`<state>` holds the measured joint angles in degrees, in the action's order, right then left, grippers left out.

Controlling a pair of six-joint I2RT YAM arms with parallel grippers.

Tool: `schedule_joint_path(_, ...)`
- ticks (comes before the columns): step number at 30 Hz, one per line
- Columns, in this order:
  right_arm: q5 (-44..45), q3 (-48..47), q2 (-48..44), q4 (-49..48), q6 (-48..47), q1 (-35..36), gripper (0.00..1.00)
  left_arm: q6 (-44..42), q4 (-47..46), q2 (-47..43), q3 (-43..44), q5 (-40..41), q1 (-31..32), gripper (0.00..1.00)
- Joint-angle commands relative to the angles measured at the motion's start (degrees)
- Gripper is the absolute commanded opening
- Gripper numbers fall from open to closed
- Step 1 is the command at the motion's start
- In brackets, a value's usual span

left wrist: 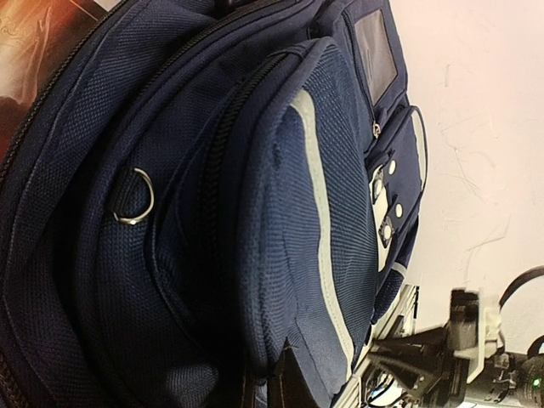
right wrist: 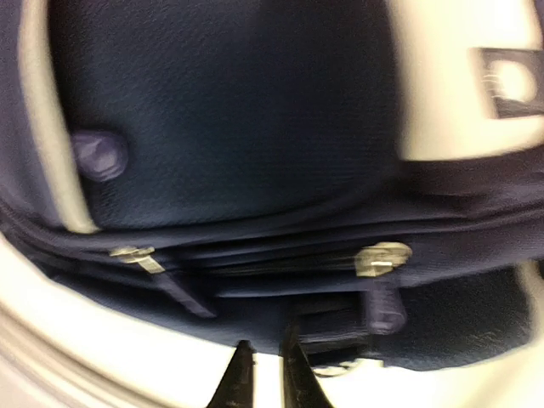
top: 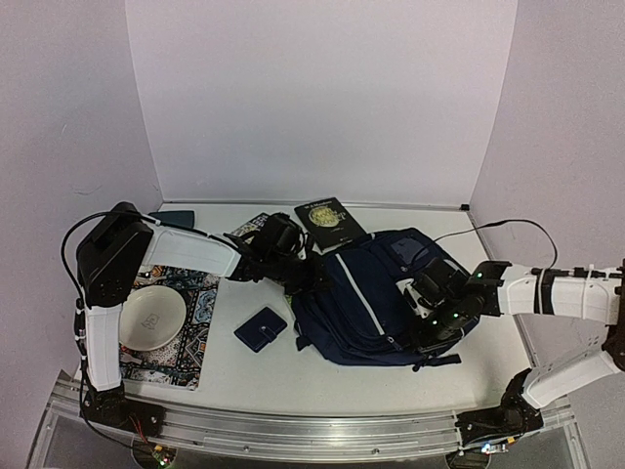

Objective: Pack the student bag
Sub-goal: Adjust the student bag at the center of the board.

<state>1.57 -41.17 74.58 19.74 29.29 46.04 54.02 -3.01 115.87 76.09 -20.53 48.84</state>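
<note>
White plate point(top: 156, 318) on a patterned mat point(top: 192, 350), a navy wallet point(top: 260, 329) just beside, a gold-stamped black book point(top: 330, 223) farther back.

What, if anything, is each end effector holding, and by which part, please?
Left end effector seemingly pinches the student bag at a pocket edge; right end effector holds nothing.
</note>
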Motion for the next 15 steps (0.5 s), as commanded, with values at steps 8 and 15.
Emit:
schedule_joint_path(8, 17.5, -5.3, 7.6, 8.8, -4.7, 0.0, 0.33, -0.5, -6.1, -3.8, 0.7, 4.5, -0.8, 0.00)
schedule_joint_path(15, 19.8, -5.7, 13.5, 6.8, -6.8, 0.0, 0.33, -0.7, -5.9, -3.3, 1.1, 4.2, -0.8, 0.00)
